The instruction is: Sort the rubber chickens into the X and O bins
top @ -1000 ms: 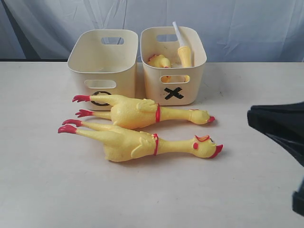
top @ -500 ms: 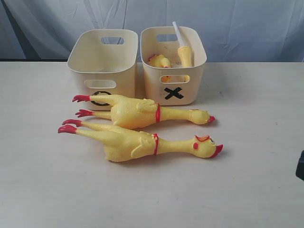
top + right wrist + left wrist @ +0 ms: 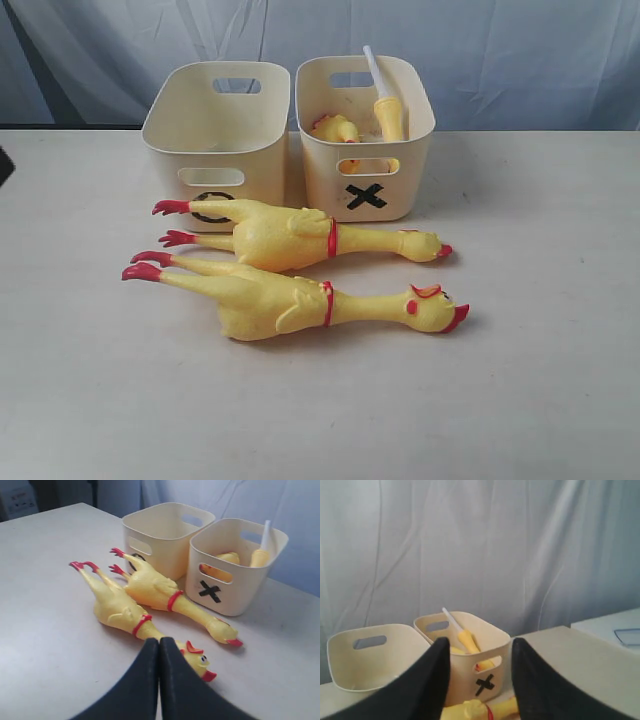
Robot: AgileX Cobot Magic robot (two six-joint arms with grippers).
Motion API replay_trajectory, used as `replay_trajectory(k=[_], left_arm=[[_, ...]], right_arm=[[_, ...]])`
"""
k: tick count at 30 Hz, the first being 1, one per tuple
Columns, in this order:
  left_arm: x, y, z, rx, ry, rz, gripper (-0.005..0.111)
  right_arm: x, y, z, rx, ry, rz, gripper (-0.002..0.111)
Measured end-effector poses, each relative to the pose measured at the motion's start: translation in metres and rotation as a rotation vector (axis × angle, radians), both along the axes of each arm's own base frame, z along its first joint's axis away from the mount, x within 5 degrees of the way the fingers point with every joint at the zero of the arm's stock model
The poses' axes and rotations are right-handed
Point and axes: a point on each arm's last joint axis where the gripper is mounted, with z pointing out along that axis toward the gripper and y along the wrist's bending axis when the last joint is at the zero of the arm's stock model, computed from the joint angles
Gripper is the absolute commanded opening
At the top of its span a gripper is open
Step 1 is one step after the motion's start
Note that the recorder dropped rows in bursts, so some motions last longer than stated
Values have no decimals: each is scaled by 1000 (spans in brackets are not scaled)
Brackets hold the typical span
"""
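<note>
The right gripper (image 3: 159,645) is pinched shut on nothing, with the head of the near chicken (image 3: 290,300) just past its tips; the left gripper (image 3: 480,647) gapes open, empty too, so it's likely the grabber; both loose birds lie left-right on the table (image 3: 520,400), feet left; the far chicken (image 3: 300,238) sits just before the O bin (image 3: 170,125); the third chicken (image 3: 388,115) stands in the X bin (image 3: 400,195) at right; nothing blocks.
</note>
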Motion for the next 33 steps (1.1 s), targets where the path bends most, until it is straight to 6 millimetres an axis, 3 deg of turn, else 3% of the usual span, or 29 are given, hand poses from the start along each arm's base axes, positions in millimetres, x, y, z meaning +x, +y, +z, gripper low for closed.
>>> replay_trajectory(k=[10, 16, 21, 26, 33], left_arm=[[56, -9, 15, 215, 122, -213, 54], [88, -11, 12, 297, 175, -308, 54], [110, -27, 7, 393, 206, -375, 54], [138, -76, -7, 451, 273, -409, 54], [140, -151, -32, 529, 329, -455, 54]], right_arm=[[3, -4, -1, -17, 6, -54, 0], [3, -4, -2, -18, 8, -55, 0], [3, -4, -2, -20, 7, -56, 0], [3, -4, -2, -20, 7, -56, 0], [3, -4, -2, -21, 6, -56, 0]])
